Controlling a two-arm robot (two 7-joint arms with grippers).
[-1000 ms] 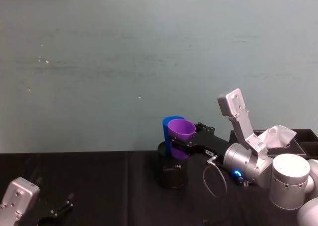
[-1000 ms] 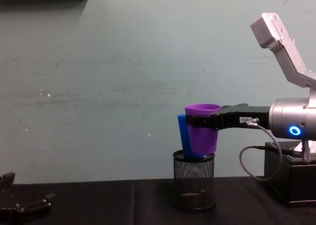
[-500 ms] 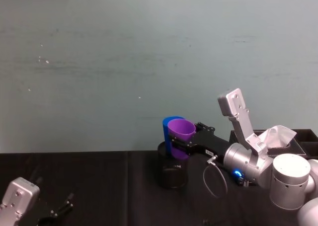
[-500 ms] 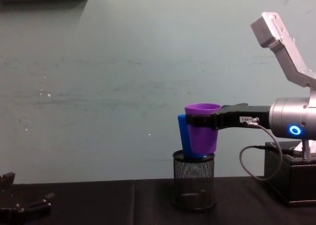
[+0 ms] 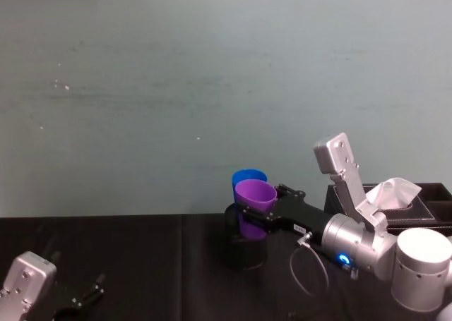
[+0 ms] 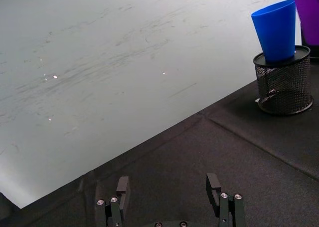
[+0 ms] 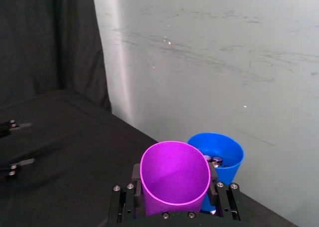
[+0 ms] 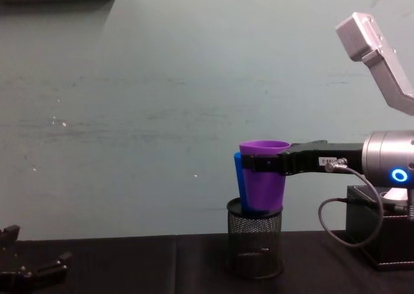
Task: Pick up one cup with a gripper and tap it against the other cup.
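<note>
The purple cup [image 5: 255,194] is held above the table with my right gripper [image 5: 256,209] shut on its sides. The right wrist view looks down into the purple cup [image 7: 174,174], its rim close against the blue cup [image 7: 225,154] just behind; I cannot tell whether they touch. The blue cup [image 8: 238,181] stands slightly tilted on top of a black mesh pen holder [image 8: 255,245]. From the chest, the purple cup [image 8: 264,178] overlaps the blue one, and its base hangs at the holder's rim. My left gripper [image 6: 167,187] rests open, far off at the table's left.
A black tissue box [image 5: 395,194] with white tissue stands to the right, behind the right arm. A black cloth [image 6: 209,152] covers the table before a pale green wall. The right arm's cable [image 8: 333,220] loops down by the box.
My right gripper has come down a little with the purple cup, so its base now sits at the holder's rim. The blue cup and the left arm have not moved.
</note>
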